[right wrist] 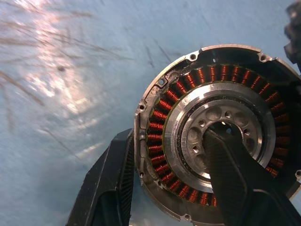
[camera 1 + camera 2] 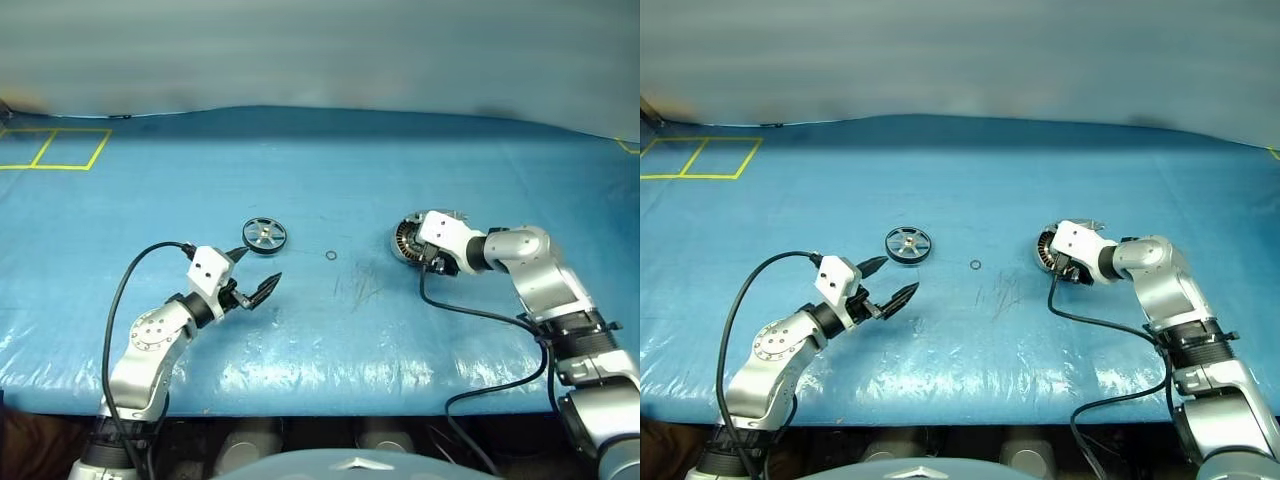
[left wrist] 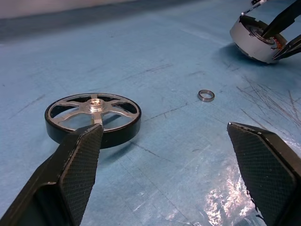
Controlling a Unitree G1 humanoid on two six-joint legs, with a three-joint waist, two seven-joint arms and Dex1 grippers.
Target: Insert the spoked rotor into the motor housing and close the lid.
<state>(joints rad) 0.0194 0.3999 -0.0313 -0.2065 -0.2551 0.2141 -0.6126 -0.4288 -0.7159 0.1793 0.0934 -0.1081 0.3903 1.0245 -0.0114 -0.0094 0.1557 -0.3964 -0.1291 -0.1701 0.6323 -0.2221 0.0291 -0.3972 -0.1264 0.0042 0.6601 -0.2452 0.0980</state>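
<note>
The spoked rotor lies flat on the blue sheet, dark ring outside and silver spokes inside. My left gripper hovers just in front of it, open, with nothing between its fingers. Toward the right, the motor housing shows its copper windings and silver hub. My right gripper straddles its wall, one finger against the outer rim and the other in the hub, shut on it. In the left wrist view the motor housing sits slightly tilted. The lid is mostly hidden behind my right gripper.
A small metal ring lies on the sheet between the rotor and the housing. Yellow tape squares mark the far left corner. A black cable trails from my right wrist across the sheet.
</note>
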